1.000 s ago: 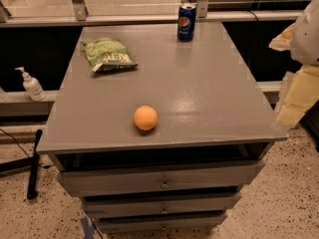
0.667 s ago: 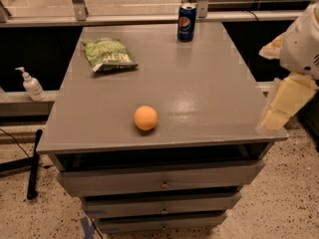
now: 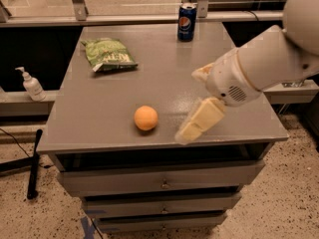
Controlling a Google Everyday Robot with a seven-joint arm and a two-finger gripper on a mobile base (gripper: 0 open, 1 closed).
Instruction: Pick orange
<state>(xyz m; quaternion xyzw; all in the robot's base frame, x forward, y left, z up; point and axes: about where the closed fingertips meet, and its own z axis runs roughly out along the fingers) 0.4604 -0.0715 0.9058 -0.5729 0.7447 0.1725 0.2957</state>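
While the orange (image 3: pixel 146 118) rests (table (image 3: pixel 99 108) front), the tool (image 3: pixel 198 119) hovers beside it.

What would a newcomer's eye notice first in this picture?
A big white arm fills the right side, its hand hovering open over the front edge of the grey table. Just left of it lies the orange; a blue soda can stands at the back.
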